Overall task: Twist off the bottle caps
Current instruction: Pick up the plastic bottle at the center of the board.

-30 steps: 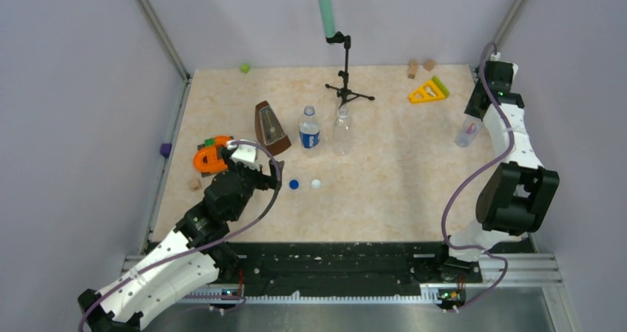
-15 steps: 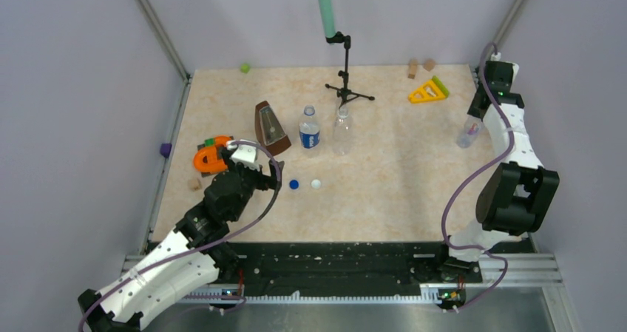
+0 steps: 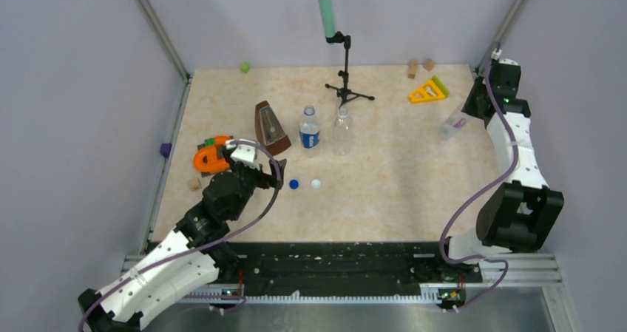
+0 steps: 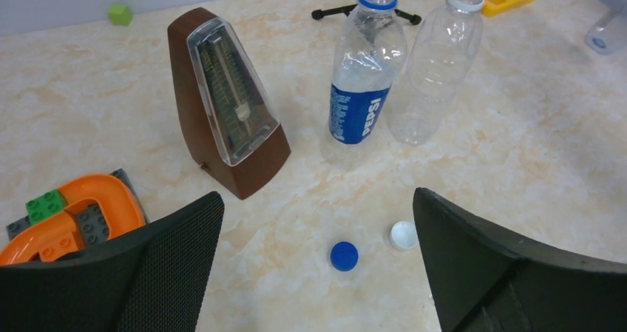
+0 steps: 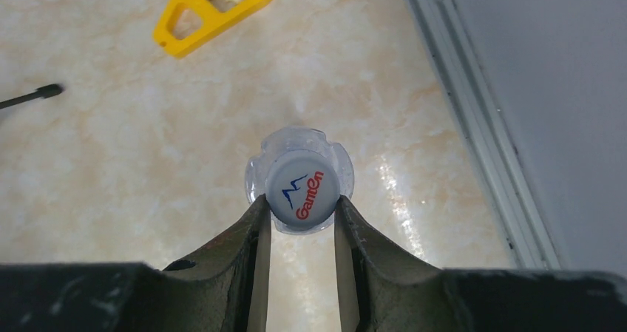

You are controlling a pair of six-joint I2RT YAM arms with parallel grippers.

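Left fingers (image 4: 170, 258) are held spread and empty near the loose blue cap (image 4: 344, 256) and white cap (image 4: 404, 234). Far right, the third cap (image 5: 303, 190) is pinched by the right fingers (image 5: 251, 236); its light, thin bottle (image 3: 452, 125) is judged liable to spin unbraced.

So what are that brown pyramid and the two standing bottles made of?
The brown pyramid looks like smooth dark wood, possibly plastic, with a clear glossy front window. The labelled bottle and the plain bottle look like thin clear plastic: see-through, dented walls.
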